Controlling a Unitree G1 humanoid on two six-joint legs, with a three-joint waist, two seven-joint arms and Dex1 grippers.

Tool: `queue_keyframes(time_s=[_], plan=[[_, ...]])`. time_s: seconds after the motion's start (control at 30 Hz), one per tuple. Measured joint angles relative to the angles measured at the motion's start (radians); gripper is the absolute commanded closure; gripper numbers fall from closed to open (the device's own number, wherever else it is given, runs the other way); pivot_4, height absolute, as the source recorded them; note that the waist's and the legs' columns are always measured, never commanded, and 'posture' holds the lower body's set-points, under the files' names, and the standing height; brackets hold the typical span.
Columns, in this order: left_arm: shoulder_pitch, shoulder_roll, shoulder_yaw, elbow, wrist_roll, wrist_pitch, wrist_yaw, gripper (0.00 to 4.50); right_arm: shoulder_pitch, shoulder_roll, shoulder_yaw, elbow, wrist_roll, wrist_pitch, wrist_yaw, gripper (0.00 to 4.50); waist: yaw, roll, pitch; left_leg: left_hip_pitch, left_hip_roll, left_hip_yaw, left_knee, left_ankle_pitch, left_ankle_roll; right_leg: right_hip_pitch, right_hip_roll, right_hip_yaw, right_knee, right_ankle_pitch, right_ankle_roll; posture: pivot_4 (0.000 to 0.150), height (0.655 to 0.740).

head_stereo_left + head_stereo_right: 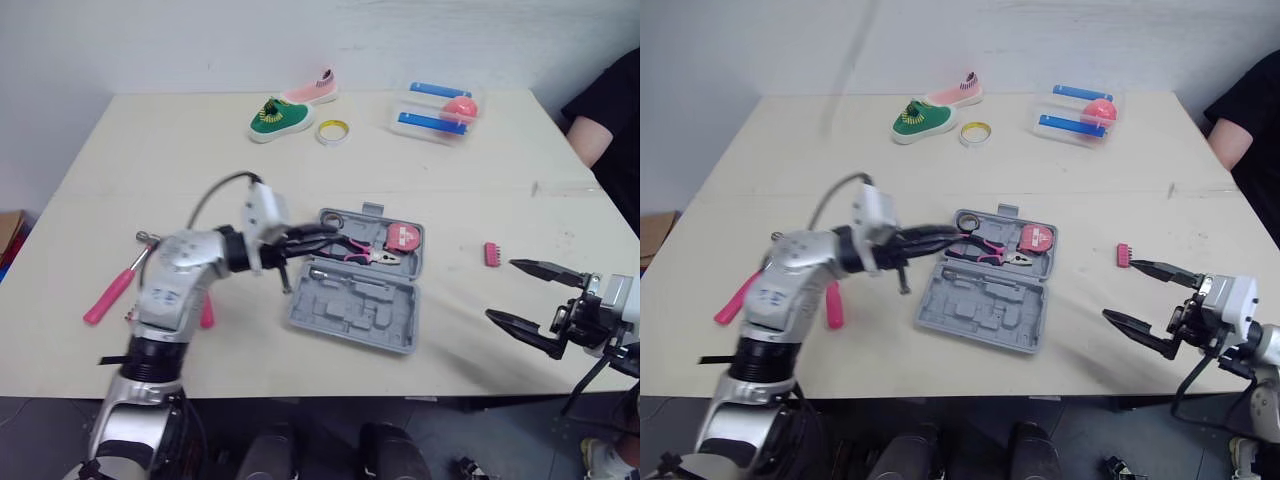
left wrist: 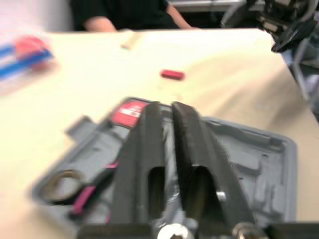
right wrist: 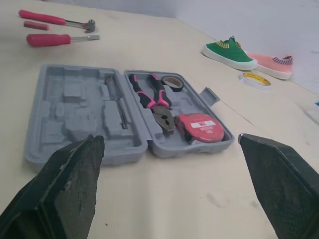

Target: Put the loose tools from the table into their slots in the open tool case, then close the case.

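Left eye view: left hand (image 1: 333, 236) hovers over the case (image 1: 350, 300), above the pliers (image 1: 360, 252). Right hand (image 1: 503, 291) gapes wide and empty, right of the case. Hammer (image 1: 115, 285) lies left of the case, red bit strip (image 1: 491, 254) right of it.

Left wrist view: fingers (image 2: 144, 149) are clenched almost together, nothing seen between them. Dropping here could knock the seated pliers loose.

Right wrist view: screwdriver (image 3: 50, 39) also lies left of the case on the bench (image 3: 199, 199). Closing now would strand all three outside.
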Motion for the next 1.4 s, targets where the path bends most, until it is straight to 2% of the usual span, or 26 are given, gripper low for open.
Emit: queue_keyframes(time_s=[0.13,0.2,0.27,0.47,0.63,0.83,0.93,1.1,1.27,1.4], plan=[[0.152,0.129,0.142,0.002,-0.028,-0.014,-0.014,0.97,-0.054,-0.053,-0.015,0.165,-0.029,-0.07,0.048,0.0,-0.003,-0.001,0.002,-0.001,0.0,0.002,-0.001,-0.001,0.001,-0.002,0.0,0.001,0.0,0.0,0.0,0.15,0.74],[0.27,0.201,0.263,0.007,-0.033,-0.028,-0.01,0.07,-0.081,-0.081,-0.031,0.259,-0.045,-0.119,0.068,0.0,-0.007,-0.001,0.002,-0.002,0.001,0.002,-0.002,-0.001,0.002,-0.003,-0.002,0.002,0.001,0.0,0.0,0.15,0.74],[0.378,0.246,0.382,0.018,-0.036,-0.029,0.001,0.02,-0.097,-0.105,-0.045,0.342,-0.062,-0.163,0.079,0.0,-0.012,-0.001,0.002,-0.002,0.001,0.002,-0.002,-0.002,0.002,-0.003,-0.002,0.002,0.0,0.0,0.0,0.15,0.74],[0.632,0.29,0.749,0.131,-0.053,-0.063,0.07,0.02,-0.152,-0.149,-0.059,0.583,-0.107,-0.299,0.09,0.0,-0.025,-0.001,0.003,-0.002,0.001,0.002,-0.003,-0.006,0.002,-0.004,-0.01,0.004,-0.004,0.0,0.0,0.15,0.74],[0.816,0.291,0.956,0.27,-0.04,-0.15,0.105,0.02,-0.153,-0.184,-0.09,0.747,-0.124,-0.378,0.09,0.0,-0.028,0.0,0.003,-0.002,0.001,0.002,-0.005,-0.009,0.0,-0.005,-0.012,0.006,-0.005,-0.001,-0.002,0.15,0.74],[0.954,0.356,1.148,0.65,-0.019,-0.317,0.182,0.02,-0.16,-0.232,-0.101,0.925,-0.156,-0.446,0.049,0.0,-0.035,0.0,0.003,-0.001,0.0,0.005,-0.013,-0.011,-0.003,-0.01,-0.015,0.007,-0.005,-0.002,-0.004,0.15,0.74],[0.975,0.36,1.174,0.691,-0.039,-0.345,0.191,0.02,-0.167,-0.236,-0.104,0.963,-0.165,-0.461,0.035,0.0,-0.034,0.0,0.003,-0.001,0.0,0.005,-0.015,-0.011,-0.003,-0.01,-0.016,0.006,-0.005,-0.002,-0.004,0.15,0.74],[0.968,0.353,1.166,0.65,-0.092,-0.333,0.191,0.02,-0.188,-0.231,-0.102,0.97,-0.169,-0.46,0.045,0.0,-0.039,0.0,0.003,-0.001,0.0,0.005,-0.017,-0.009,-0.005,-0.011,-0.016,0.006,-0.005,-0.003,-0.005,0.15,0.74],[0.944,0.299,1.069,0.457,-0.135,-0.263,0.182,0.02,-0.242,-0.147,-0.071,0.89,-0.159,-0.426,0.095,0.0,-0.05,0.0,0.003,-0.001,0.0,0.006,-0.017,-0.008,-0.006,-0.01,-0.015,0.006,-0.004,-0.003,-0.005,0.15,0.74],[0.915,0.282,0.983,0.248,-0.18,-0.163,0.202,0.02,-0.267,-0.064,-0.038,0.697,-0.111,-0.33,0.107,0.0,-0.053,0.0,0.003,-0.001,0.0,0.006,-0.017,-0.007,-0.005,-0.01,-0.015,0.006,-0.003,-0.003,-0.005,0.15,0.74]])
